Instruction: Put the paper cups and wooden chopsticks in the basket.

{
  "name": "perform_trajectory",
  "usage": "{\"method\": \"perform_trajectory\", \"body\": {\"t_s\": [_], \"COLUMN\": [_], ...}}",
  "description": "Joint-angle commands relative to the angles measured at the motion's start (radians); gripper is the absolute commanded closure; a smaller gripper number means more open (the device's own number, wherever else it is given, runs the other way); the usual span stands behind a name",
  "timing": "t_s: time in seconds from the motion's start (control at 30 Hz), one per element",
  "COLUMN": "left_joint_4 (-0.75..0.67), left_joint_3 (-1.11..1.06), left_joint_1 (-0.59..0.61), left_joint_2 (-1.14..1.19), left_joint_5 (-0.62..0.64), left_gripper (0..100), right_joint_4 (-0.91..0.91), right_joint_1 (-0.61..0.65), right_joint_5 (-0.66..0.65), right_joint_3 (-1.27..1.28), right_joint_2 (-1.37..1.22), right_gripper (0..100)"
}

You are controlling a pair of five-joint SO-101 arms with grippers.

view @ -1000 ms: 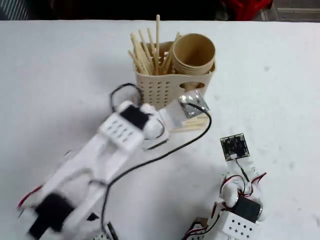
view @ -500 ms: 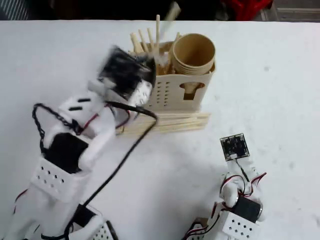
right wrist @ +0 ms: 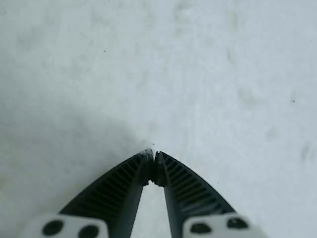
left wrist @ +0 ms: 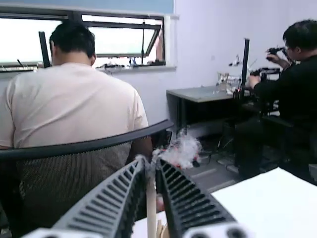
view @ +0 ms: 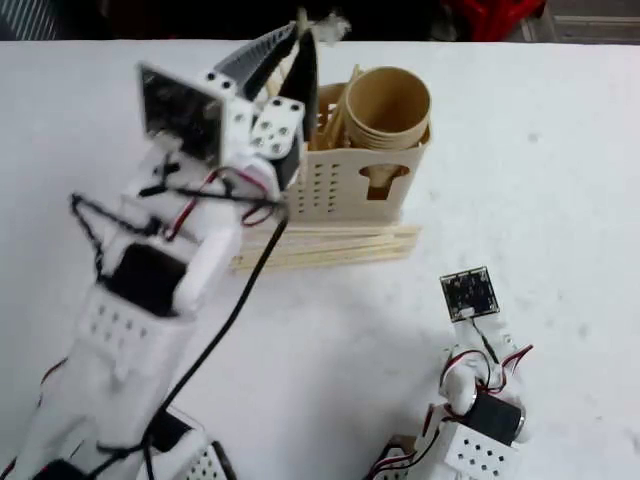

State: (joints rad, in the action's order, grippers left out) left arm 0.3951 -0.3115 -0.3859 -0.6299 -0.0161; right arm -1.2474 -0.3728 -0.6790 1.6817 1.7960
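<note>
Left fingers [left wrist: 115, 198] pinch a slim, pale wooden chopstick [left wrist: 151, 203] between their ribbed pads. Right fingers [right wrist: 120, 189] are closed tip to tip, empty, above the worktop [right wrist: 208, 69].

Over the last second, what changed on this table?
The left gripper rose from low over the table in front of the basket to above its chopstick side, now shut on one chopstick. The basket, the paper cups, the loose chopsticks lying before the basket and the right gripper kept their places.
</note>
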Motion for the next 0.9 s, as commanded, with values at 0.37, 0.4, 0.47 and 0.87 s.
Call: {"method": "perform_trajectory", "body": {"t_s": [0.37,0.4,0.47,0.87], "left_joint_4": [0.189,0.275,0.446,0.658], "left_joint_3": [0.095,0.1,0.103,-0.287], "left_joint_1": [0.005,0.004,0.004,-0.105], "left_joint_2": [0.147,0.147,0.147,0.162], "left_joint_5": [0.006,-0.006,-0.087,-0.64], "left_gripper": [94,94,94,94], "right_joint_4": [0.008,0.008,0.008,0.008], "right_joint_1": [-0.004,-0.004,-0.004,-0.004], "right_joint_5": [-0.006,-0.006,-0.006,-0.006], "right_joint_3": [0.008,0.008,0.008,0.008], "right_joint_2": [0.005,0.005,0.005,0.005], "right_gripper": [98.1,98.1,98.1,98.1]}}
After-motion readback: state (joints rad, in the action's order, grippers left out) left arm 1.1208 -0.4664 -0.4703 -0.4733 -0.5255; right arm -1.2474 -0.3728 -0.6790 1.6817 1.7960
